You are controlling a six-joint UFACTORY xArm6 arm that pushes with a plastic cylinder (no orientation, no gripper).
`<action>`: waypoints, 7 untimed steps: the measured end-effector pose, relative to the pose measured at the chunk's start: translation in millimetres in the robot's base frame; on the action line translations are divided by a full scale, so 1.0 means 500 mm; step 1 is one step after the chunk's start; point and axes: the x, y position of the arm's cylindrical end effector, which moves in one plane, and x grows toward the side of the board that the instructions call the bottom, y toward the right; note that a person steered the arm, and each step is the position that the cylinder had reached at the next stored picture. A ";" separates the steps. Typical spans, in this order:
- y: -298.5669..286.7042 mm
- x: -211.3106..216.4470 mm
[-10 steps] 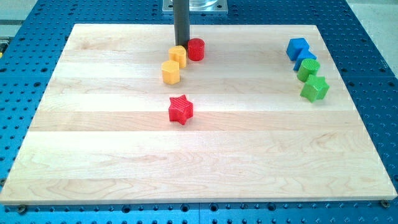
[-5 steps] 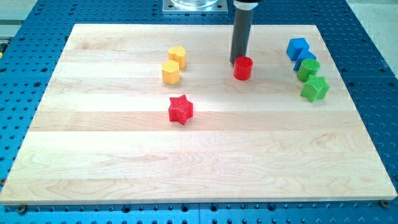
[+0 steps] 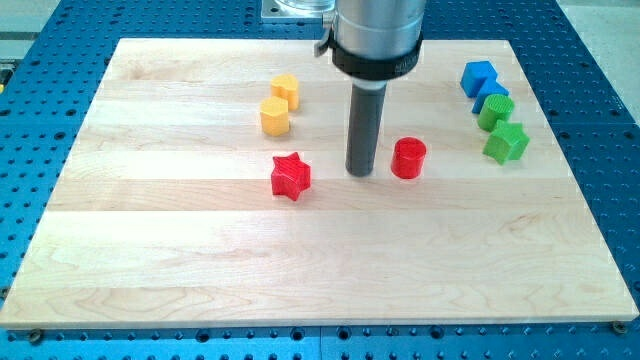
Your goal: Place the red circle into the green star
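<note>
My tip [image 3: 361, 172] stands just left of the red circle [image 3: 408, 158], seemingly a sliver apart. There is no pincer, only a bare rod. The green star [image 3: 505, 142] lies to the view's right, slightly higher. Push rightward through the circle's centre, angling slightly up, slowly so it doesn't slip aside.

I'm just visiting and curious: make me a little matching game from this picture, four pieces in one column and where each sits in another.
Things:
1. red circle
2. green star
3. red star
4. blue cube

Places:
A. to the view's left of my tip
B. topmost of the cluster at the view's right
C. just to the view's right of my tip
D. lowest of the cluster at the view's right

Pairs: 1-C, 2-D, 3-A, 4-B
</note>
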 end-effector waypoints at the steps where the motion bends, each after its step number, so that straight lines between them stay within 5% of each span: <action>1: 0.085 0.043; 3: 0.132 0.037; 5: -0.039 -0.029; 7: 0.144 -0.021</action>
